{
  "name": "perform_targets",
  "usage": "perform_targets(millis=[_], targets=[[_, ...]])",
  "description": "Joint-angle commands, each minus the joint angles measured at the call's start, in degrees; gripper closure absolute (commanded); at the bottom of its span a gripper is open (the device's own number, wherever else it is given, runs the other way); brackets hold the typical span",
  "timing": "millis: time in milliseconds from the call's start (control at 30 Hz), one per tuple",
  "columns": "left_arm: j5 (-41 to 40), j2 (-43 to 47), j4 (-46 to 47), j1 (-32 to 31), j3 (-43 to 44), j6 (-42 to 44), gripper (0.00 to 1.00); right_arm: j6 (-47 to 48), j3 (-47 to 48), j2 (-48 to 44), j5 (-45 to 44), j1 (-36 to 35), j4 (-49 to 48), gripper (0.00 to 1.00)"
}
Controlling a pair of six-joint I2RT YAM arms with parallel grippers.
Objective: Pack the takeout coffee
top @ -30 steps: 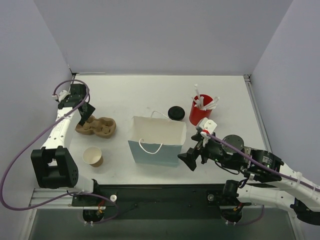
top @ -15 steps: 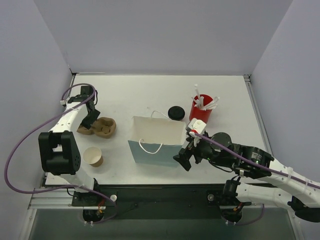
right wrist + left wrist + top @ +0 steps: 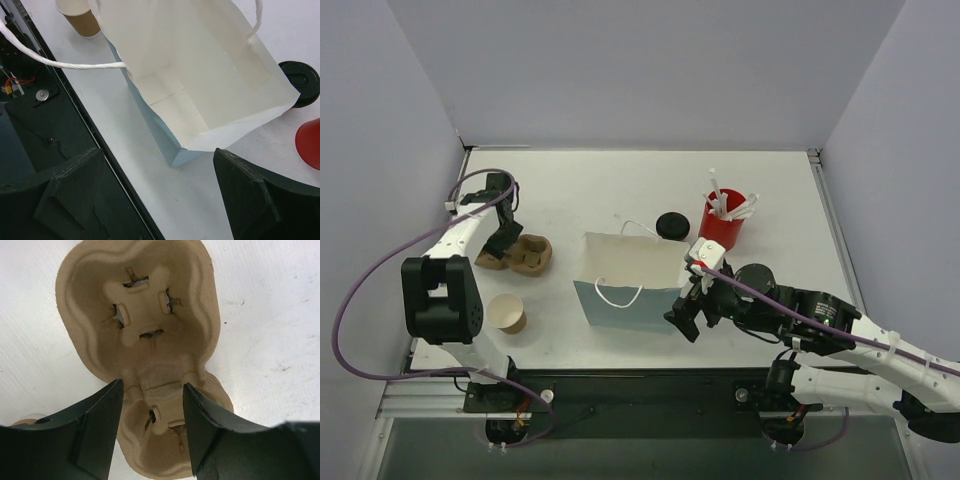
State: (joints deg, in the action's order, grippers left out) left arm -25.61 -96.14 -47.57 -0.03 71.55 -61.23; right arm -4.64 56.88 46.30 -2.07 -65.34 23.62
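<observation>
The left tool (image 3: pixel 152 390) hangs half open over the brown cup tray (image 3: pixel 150 315). It has one finger on each side of the tray's thin middle bit and holds nothing. I think it should go straight down and pinch that middle bit, so the tray lifts flat.

The right tool (image 3: pixel 157 160) is wide open and empty by the blue bag (image 3: pixel 200 60).

The coffee cup (image 3: pixel 506 313) stands on the worktop (image 3: pixel 580 190) near the tray, with no lid on. Its black lid (image 3: pixel 671 225) lies behind the bag.

On the tabletop (image 3: pixel 580 190) the bag (image 3: pixel 632 285) stands mid-front. Left of it lie the cup carrier (image 3: pixel 520 253) and, nearer, an open cup (image 3: pixel 506 313). Behind the bag's right corner sits the black cup lid (image 3: pixel 671 224), with the straw cup (image 3: pixel 722 222) just to its right.
</observation>
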Motion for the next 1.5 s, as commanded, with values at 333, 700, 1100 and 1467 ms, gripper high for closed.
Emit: perform_targets(millis=[333, 700, 1100, 1467], targets=[[6.8, 4.5, 8.1, -3.7, 5.3, 38.3, 0.36, 0.3, 0.3, -0.9, 1.0, 0.0, 1.6, 0.05], [18.0, 0.4, 8.3, -1.5, 4.2, 65.0, 0.35, -1.3, 2.2, -7.7, 0.7, -0.1, 4.1, 0.05], [15.1, 1.0, 12.2, -0.3, -0.8, 67.4, 0.32, -0.7, 4.3, -8.7, -0.8, 0.0, 7.2, 0.05], [15.0, -1.9, 12.2, 1.4, -0.6, 67.6, 0.35, -0.4, 4.0, -8.7, -1.6, 0.0, 7.2, 0.05]])
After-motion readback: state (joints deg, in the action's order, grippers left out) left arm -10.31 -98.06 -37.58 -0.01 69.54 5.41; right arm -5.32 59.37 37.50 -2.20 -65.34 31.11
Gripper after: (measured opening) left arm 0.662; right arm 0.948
